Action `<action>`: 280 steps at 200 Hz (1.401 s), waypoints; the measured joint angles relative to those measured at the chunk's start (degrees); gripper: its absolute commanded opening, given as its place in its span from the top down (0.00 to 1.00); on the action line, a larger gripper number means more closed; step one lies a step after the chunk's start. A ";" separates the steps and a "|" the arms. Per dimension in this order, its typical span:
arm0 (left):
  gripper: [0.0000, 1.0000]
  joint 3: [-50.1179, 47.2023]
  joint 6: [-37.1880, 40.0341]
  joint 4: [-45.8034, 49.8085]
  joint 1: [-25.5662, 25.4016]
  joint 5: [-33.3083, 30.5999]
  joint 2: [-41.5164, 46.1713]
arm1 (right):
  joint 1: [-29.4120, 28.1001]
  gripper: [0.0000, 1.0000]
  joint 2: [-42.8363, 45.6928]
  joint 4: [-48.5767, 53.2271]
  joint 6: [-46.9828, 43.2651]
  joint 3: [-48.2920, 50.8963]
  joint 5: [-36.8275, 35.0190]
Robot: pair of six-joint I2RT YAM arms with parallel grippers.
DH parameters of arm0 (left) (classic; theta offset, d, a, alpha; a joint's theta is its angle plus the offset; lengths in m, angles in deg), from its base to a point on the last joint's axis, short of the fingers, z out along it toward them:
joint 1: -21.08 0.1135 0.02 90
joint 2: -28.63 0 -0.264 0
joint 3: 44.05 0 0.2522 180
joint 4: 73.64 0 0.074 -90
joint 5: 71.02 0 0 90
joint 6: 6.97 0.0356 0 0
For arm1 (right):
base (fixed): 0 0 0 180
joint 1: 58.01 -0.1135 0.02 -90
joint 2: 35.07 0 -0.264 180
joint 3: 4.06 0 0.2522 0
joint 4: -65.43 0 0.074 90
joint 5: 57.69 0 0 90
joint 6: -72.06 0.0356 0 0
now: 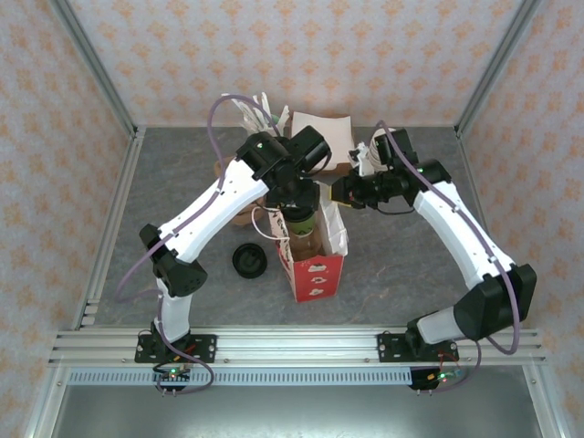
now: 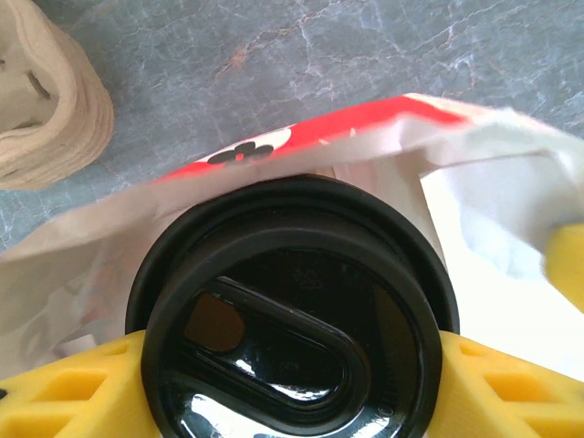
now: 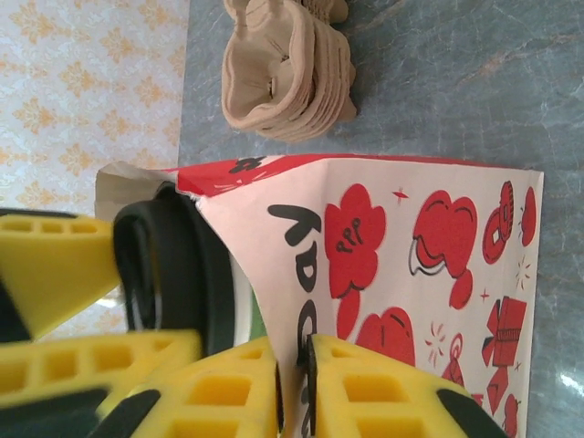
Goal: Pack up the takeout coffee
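The red-and-white paper bag (image 1: 318,278) stands upright in the middle of the grey table (image 1: 411,265) with its top open. The takeout coffee (image 1: 302,222), a dark green cup under a round black lid, sits in the far part of that open mouth. The bag's paper wall curves round the lid on the far side, and the pictures do not show how deep the cup is.

The left gripper (image 2: 292,365) holds the cup, with one yellow finger (image 2: 64,397) pressed against each side of the lid's rim. The lid's oval sip recess faces up.

The right gripper (image 3: 294,392) comes in from the right. Its jaws are closed narrow, pinching the bag's right wall near the top edge and pulling the paper outward beside the cup. A sliver of green cup shows just inside that wall.

On the table left of the bag, apart from it, lies a separate flat black lid (image 1: 248,262). A stack of beige moulded-pulp trays (image 3: 287,73) rests on the table beyond the bag, not touching it. A white box (image 1: 324,132) stands at the far edge.
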 measured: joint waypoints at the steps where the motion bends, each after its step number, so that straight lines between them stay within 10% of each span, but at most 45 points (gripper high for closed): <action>1: 0.43 -0.28 0.09 -0.20 0.00 0.00 0.11 | -0.09 0.88 0.22 -0.04 0.13 0.17 -0.04; 280: 0.44 12.55 -10.32 7.17 -8.22 -2.69 -4.48 | -4.13 1.00 15.74 -10.54 24.33 13.07 -13.44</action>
